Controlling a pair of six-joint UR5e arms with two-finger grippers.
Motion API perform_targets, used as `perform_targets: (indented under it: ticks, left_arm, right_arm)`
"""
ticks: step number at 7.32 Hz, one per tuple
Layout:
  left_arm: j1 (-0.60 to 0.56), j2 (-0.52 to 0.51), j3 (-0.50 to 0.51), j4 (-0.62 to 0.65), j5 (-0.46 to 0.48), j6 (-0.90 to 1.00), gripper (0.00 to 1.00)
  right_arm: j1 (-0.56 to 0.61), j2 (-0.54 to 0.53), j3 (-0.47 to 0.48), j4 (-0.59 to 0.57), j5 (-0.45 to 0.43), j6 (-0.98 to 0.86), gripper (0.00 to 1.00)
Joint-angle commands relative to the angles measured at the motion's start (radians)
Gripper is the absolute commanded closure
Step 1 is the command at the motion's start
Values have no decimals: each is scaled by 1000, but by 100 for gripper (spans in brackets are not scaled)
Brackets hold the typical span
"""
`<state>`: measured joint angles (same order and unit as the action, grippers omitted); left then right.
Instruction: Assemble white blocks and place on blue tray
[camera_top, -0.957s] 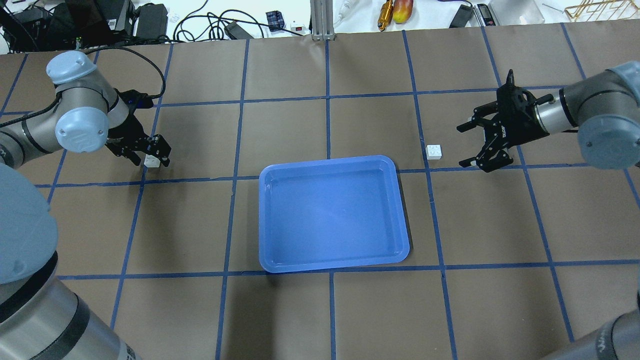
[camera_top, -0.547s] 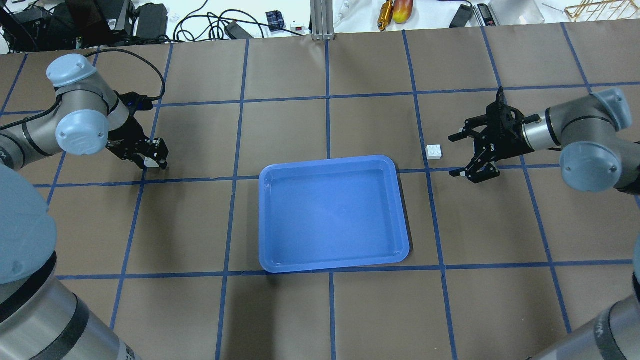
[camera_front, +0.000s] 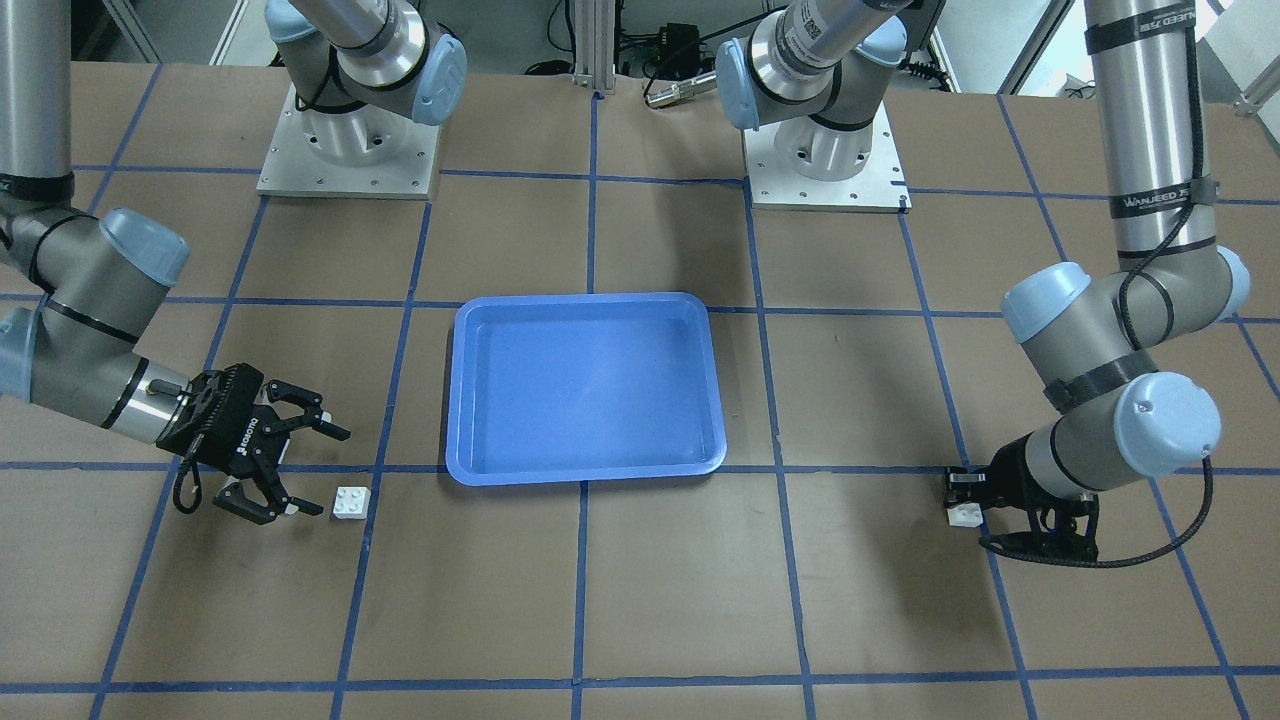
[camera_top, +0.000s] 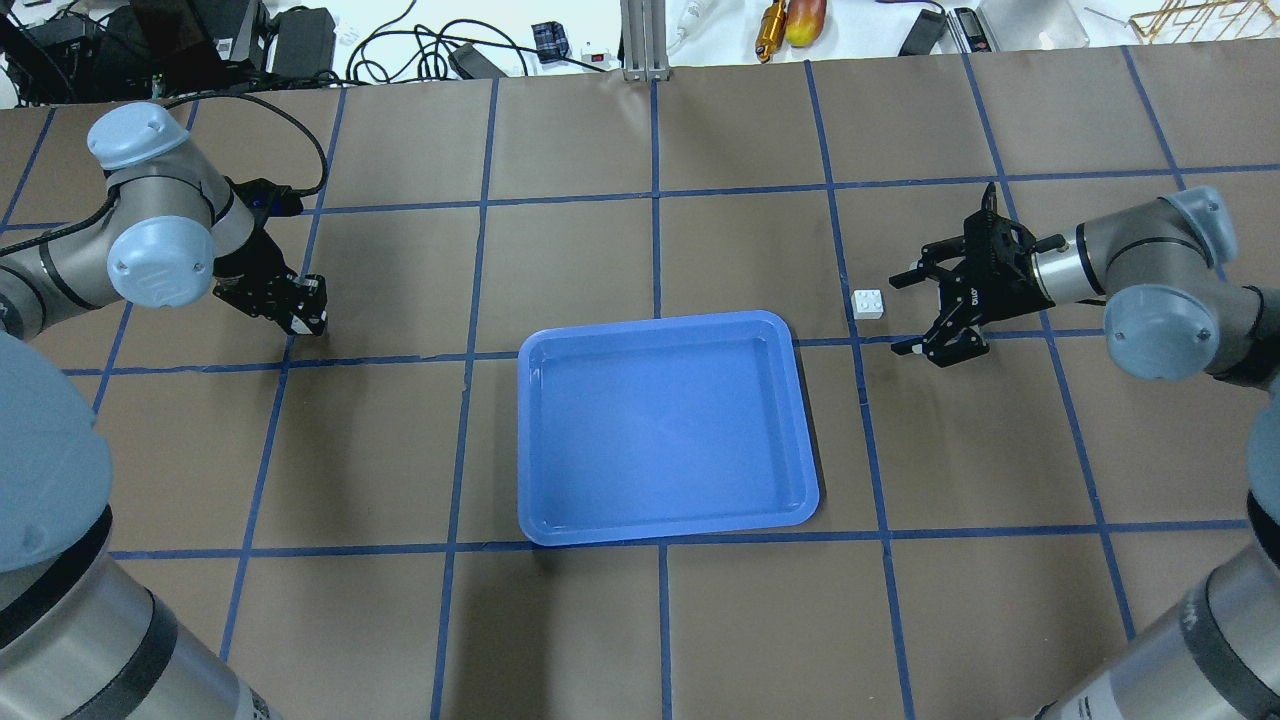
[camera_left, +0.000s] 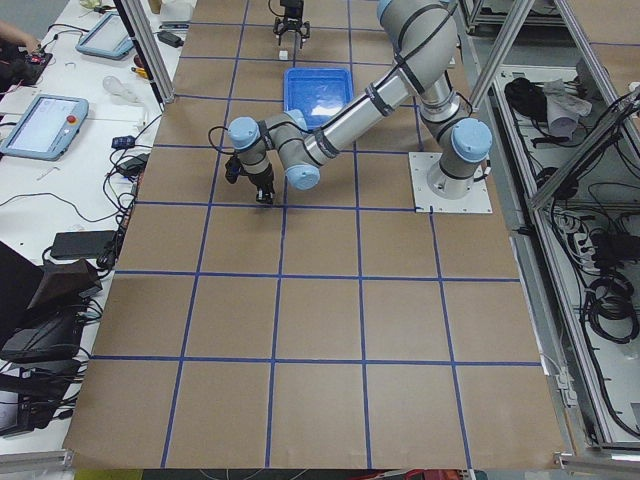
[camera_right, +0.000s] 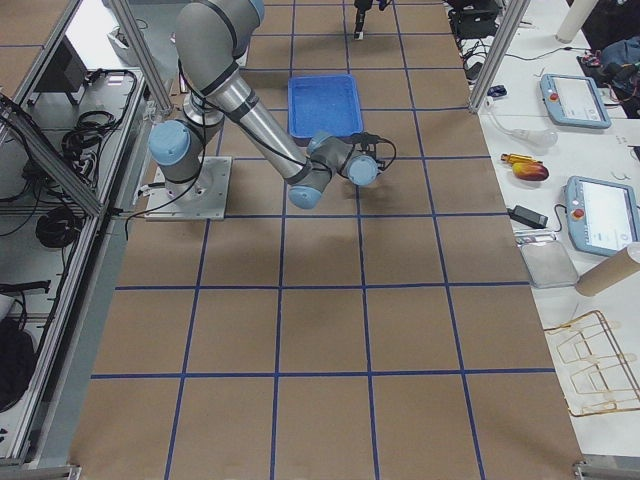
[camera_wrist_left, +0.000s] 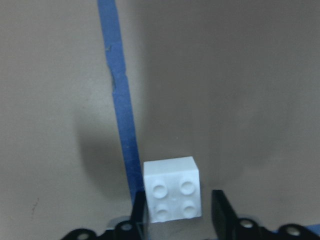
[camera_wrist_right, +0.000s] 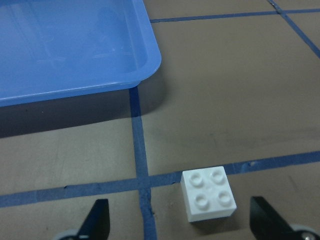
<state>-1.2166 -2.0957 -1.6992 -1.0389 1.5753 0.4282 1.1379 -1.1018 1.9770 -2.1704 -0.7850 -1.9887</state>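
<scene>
The blue tray (camera_top: 662, 430) lies mid-table; it also shows in the front view (camera_front: 585, 385) and the right wrist view (camera_wrist_right: 65, 45). My left gripper (camera_top: 306, 308) is low at the table's left, shut on one white block (camera_wrist_left: 172, 195) (camera_front: 350, 502), which sits between its fingers (camera_front: 965, 514). The other white block (camera_top: 868, 303) rests on the table right of the tray. My right gripper (camera_top: 896, 316) is open, level with this block and just short of it; in the right wrist view the block (camera_wrist_right: 209, 194) lies between the spread fingertips (camera_wrist_right: 100, 212).
Cables, tools and a fruit (camera_top: 805, 20) lie beyond the table's far edge, by an aluminium post (camera_top: 640, 40). The arms' base plates (camera_front: 345, 150) stand on the robot's side. Blue tape lines grid the brown table.
My left gripper has closed on its white block. My right arm has moved left and lower, bringing the open gripper close to the other block.
</scene>
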Motion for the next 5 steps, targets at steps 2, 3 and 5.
perform_targets:
  ticks: [2, 3, 5]
  left_arm:
    - [-58, 83, -13, -54, -6, -144, 93]
    - [-128, 130, -14, -93, -3, -199, 92]
    - [-281, 178, -32, -116, -3, -382, 92]
  right_arm:
    - [8, 65, -61, 21, 18, -2, 0]
    - [43, 83, -90, 35, 16, 4, 0]
    - [59, 88, -119, 124, 6, -2, 0]
